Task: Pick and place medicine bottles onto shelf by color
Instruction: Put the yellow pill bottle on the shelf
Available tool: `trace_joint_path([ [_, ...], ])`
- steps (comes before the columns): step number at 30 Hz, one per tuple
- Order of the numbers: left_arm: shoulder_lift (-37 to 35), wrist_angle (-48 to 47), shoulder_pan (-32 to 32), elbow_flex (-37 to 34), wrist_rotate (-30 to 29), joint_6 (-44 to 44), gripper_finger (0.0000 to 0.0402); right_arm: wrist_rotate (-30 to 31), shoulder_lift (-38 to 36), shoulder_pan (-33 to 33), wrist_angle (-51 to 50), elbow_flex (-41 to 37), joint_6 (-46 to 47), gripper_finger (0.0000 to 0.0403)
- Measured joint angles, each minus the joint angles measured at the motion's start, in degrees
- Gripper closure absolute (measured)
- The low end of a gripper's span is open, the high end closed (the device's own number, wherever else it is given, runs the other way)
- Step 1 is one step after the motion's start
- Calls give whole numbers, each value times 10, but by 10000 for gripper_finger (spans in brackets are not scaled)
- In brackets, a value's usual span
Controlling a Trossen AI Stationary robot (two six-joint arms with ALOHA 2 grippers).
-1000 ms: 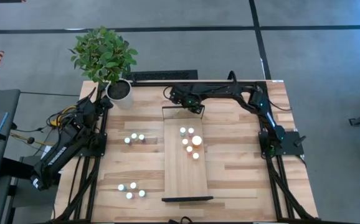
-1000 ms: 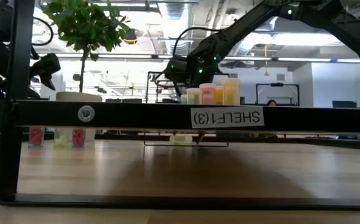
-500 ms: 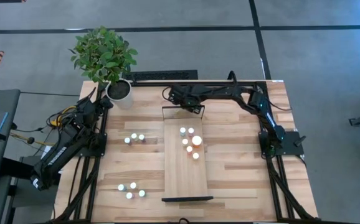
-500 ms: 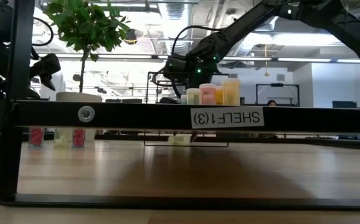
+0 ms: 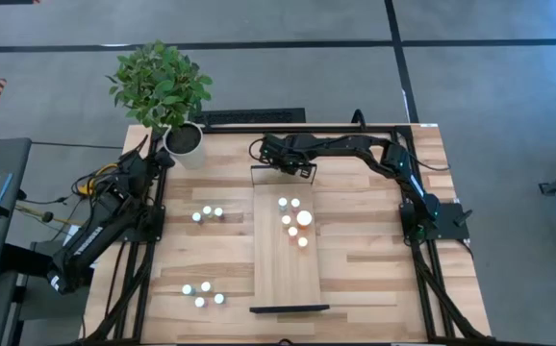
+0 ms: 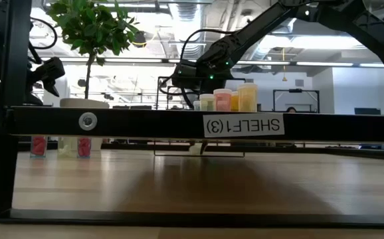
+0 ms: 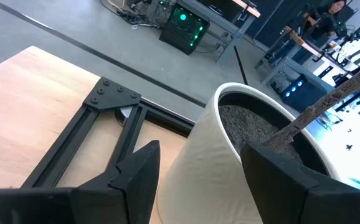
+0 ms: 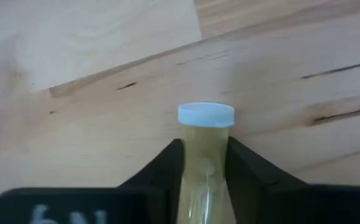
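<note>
High view – right gripper [image 5: 270,154]: at the table's far edge, just past the shelf's [image 5: 286,281] far end; what it holds is hidden here.
High view – bottles on shelf [image 5: 293,218]: a small cluster near the far half, one larger orange one among them.
High view – loose bottles: three [image 5: 208,212] left of the shelf, four [image 5: 202,292] more nearer the front.
High view – left arm: parked by the plant pot [image 5: 185,142], left gripper [image 5: 160,160] beside it.
Low view – shelf: bottles standing upright on top, right arm reaching down behind them.
Left wrist view – left gripper [image 7: 230,174]: fingers spread, nothing between them, pot rim close ahead.
Right wrist view – right gripper [image 8: 203,163]: fingers pressed against both sides of a yellowish bottle [image 8: 205,160], white cap [image 8: 206,114] clear above them.
Handling – judgement: the bottle looks light, rigid, smooth plastic; likely slippery and easy to tip.
Hold – judgement: mid-body below the cap, as now, keeps it upright; gripping the cap would risk a swing.
</note>
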Motion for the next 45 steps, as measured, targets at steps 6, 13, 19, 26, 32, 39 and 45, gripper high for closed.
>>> trace_joint_path([
  [6,0,0,0,0,0,0,191,-3,-3,-5,-12,0,-3,330],
  [13,0,0,0,0,0,0,191,-21,-6,-15,-15,4,-56,289],
  [19,0,0,0,0,0,0,191,-20,-6,-14,-18,7,-75,281],
  [26,0,0,0,0,0,0,191,-49,-8,-24,-26,8,-101,319],
  [32,0,0,0,0,0,0,191,-72,-8,-33,-43,24,-162,322],
  [39,0,0,0,0,0,0,191,-81,-8,-37,-58,34,-195,322],
  [45,0,0,0,0,0,0,191,-124,-19,-61,-64,41,-237,322],
])
